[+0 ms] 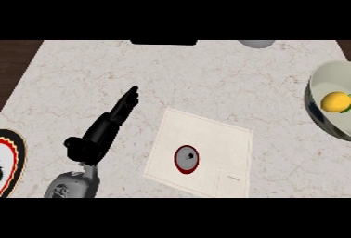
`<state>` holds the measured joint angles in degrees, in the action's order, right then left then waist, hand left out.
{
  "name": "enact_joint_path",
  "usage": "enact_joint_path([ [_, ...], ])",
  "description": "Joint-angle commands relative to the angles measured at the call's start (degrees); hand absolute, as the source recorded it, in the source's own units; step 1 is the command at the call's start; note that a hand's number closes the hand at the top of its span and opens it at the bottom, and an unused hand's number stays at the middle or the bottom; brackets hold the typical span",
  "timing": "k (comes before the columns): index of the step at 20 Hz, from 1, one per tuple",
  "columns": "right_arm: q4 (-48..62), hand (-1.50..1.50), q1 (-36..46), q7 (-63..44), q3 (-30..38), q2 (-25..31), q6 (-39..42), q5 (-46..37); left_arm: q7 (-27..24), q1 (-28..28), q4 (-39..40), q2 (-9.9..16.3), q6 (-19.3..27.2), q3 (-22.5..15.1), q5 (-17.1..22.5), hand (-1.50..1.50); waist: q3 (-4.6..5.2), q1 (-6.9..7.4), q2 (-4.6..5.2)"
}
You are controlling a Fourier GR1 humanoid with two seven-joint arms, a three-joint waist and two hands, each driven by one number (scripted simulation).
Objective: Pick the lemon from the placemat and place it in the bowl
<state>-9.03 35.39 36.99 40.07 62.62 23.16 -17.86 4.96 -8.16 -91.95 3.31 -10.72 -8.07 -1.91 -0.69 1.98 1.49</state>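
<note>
The yellow lemon [335,101] lies inside the pale bowl [322,79] at the right edge of the head view. A cream placemat [219,139] sits in the middle of the counter, with only a grey-topped red can [186,159] on it. My left hand [103,130] is left of the placemat, its fingers straight and pointing away up the counter, holding nothing. My right hand does not show.
The marble counter [205,74] has dark wood beyond its left and right edges. A black-rimmed plate [15,153] pokes in at the lower left. At the far edge sit a black object [163,42] and a grey round object [257,43].
</note>
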Motion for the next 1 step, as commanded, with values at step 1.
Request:
enact_joint_path([
  [1, 1.1, -1.5, -3.0, 2.7, 0.7, 2.0, 4.2, 0.6, -1.4, -0.3, 1.2, 0.8, -0.6, 0.9, 0.2, 0.0, -0.1, -0.15, 0.22],
])
